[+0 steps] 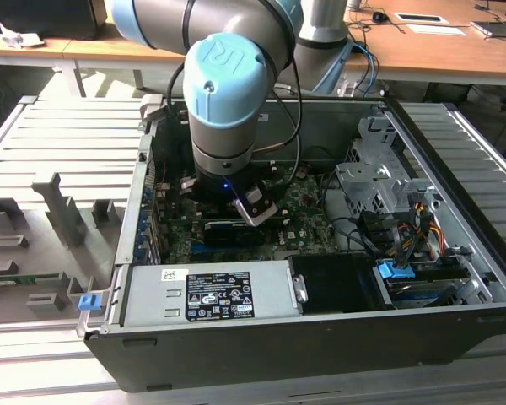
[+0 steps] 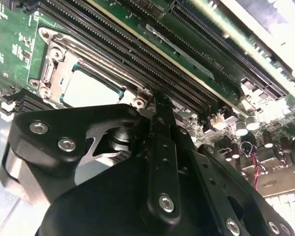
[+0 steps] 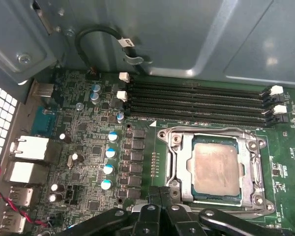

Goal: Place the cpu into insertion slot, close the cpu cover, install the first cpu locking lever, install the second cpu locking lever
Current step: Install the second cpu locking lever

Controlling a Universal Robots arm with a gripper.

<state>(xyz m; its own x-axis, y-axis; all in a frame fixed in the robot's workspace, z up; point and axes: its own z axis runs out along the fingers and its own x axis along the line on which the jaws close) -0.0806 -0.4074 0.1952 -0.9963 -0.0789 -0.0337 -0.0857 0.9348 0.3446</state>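
The cpu (image 3: pixel 217 169), a pale silvery square, lies flat in its socket on the green motherboard (image 3: pixel 88 147). The cpu cover (image 3: pixel 185 164), a thin metal frame, lies down around it with the chip showing through its window. In the second wrist view the cpu (image 2: pixel 91 88) and the cover (image 2: pixel 53 66) sit just beyond the black fingers. My gripper (image 3: pixel 160 191) is shut, its tips together at the socket's edge, close to one corner screw (image 2: pixel 139 102). I see nothing between the fingers. In the exterior view the arm's wrist (image 1: pixel 228 181) reaches down into the open computer case.
Four black memory slots (image 3: pixel 196 101) run alongside the socket. Capacitors (image 3: pixel 108 160) and rear ports (image 3: pixel 27 147) stand on its other side. The case wall (image 3: pixel 187 34) rises behind the slots. A power supply (image 1: pixel 207 295) and drive cage (image 1: pixel 379 181) flank the board inside the case.
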